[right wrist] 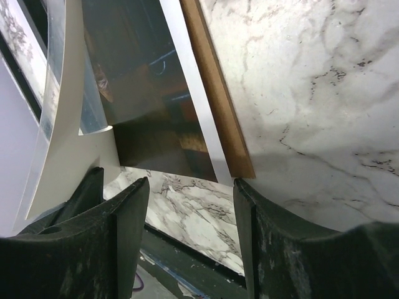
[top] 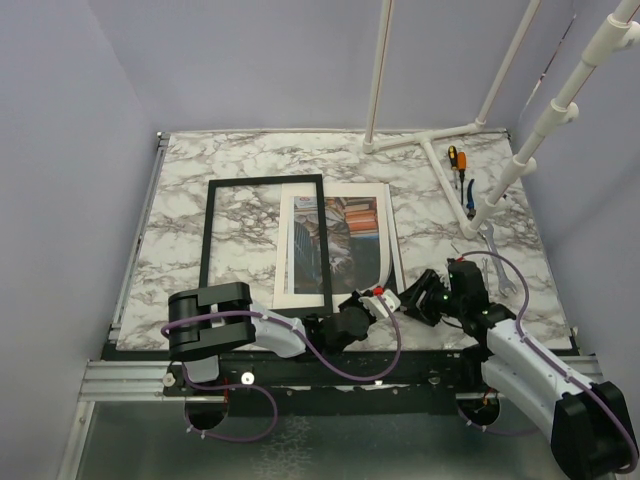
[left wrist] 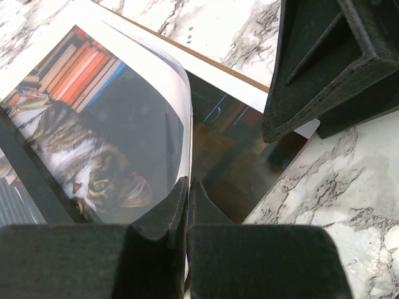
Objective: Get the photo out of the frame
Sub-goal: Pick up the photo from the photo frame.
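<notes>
The photo [top: 340, 232], a tabby cat among colourful books, lies mid-table with its near edge curled upward. My left gripper [top: 377, 296] is shut on that raised edge; in the left wrist view the white edge of the photo [left wrist: 81, 168] runs down between the closed fingertips of the left gripper [left wrist: 187, 184]. The frame [top: 262, 240], a thin black border, lies flat with its right bar across the photo's left part. Under the photo lie a dark glossy sheet [right wrist: 143, 93] and the brown backing board [right wrist: 218, 99]. My right gripper [right wrist: 190, 187] stands open at the board's near corner, holding nothing.
Screwdrivers [top: 455, 160], blue pliers [top: 470, 195] and a wrench [top: 497, 268] lie at the right. A white pipe stand [top: 430, 140] rises from the back right. The table's near edge [right wrist: 199, 261] runs just below the right fingers.
</notes>
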Motion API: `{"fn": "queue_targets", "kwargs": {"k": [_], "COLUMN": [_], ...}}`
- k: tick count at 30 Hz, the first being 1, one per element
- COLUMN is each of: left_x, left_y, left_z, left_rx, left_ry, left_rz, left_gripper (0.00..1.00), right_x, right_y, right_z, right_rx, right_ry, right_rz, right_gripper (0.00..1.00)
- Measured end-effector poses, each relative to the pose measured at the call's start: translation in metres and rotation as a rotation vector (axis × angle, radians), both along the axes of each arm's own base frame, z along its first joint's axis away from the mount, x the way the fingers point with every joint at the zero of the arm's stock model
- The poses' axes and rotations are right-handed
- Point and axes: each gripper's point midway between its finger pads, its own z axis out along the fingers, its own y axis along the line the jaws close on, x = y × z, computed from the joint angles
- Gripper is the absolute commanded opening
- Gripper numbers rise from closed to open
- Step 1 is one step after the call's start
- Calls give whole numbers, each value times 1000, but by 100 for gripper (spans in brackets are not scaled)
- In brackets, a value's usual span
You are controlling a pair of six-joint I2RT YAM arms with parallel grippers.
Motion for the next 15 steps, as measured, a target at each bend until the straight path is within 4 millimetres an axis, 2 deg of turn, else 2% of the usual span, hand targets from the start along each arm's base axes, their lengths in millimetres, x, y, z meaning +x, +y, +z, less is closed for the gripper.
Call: {"fn": "queue_targets", "kwargs": {"k": [15], "left_x": [0], "left_y": [0], "left_z": [0], "left_rx": [0], "left_ry": [1], "left_rz": [0], "left_gripper": [0], "right_x": [4], "right_y": [3], "right_z": [12], "right_rx": [25], "right_ry": [-56], "right_rz": [10], "right_gripper": [45]}}
